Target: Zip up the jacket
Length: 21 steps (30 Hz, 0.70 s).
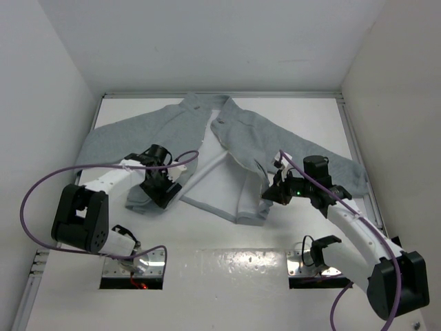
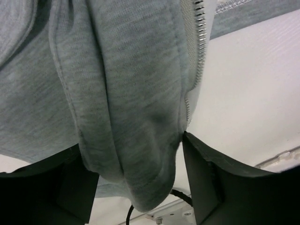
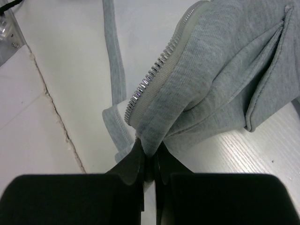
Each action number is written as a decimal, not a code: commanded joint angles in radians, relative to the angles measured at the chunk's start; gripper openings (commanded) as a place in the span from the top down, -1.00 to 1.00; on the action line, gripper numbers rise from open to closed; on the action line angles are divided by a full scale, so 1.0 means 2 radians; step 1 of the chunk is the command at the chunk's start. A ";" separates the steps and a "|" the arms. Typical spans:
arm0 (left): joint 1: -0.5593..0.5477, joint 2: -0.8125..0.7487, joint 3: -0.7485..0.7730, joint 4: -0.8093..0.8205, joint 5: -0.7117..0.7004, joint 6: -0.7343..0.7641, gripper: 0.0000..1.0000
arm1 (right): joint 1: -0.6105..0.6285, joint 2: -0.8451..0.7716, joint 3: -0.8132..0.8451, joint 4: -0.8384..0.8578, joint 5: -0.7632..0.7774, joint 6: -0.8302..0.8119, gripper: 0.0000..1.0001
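Note:
The light grey fleece jacket lies open on the white table, collar at the far side and sleeves spread. My left gripper is at the lower edge of the left front panel. In the left wrist view a thick fold of the jacket fills the gap between its fingers and touches both, with zipper teeth alongside. My right gripper is shut on the bottom corner of the right front panel. In the right wrist view the gripper pinches the fabric just beside the zipper end.
Enclosure walls stand close on the left, right and far sides. Two metal mounting plates sit at the near edge. A purple cable loops off the left arm. A seam crosses the table surface.

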 commanded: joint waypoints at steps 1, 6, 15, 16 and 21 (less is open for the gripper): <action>-0.004 0.002 -0.005 0.014 -0.002 -0.003 -0.41 | 0.003 0.002 0.000 0.018 -0.009 -0.003 0.99; -0.004 0.007 0.000 0.014 0.023 0.007 -0.10 | 0.003 0.003 0.001 0.017 -0.010 -0.004 0.99; 0.001 -0.014 0.005 0.010 0.073 0.030 -0.07 | 0.003 0.000 0.001 0.014 -0.009 -0.006 0.99; 0.001 -0.008 0.010 0.010 0.073 0.035 -0.22 | 0.003 0.000 0.001 0.015 -0.009 -0.006 0.99; 0.001 0.006 0.028 -0.006 0.080 0.035 -0.32 | 0.002 -0.001 -0.002 0.013 -0.009 -0.007 0.99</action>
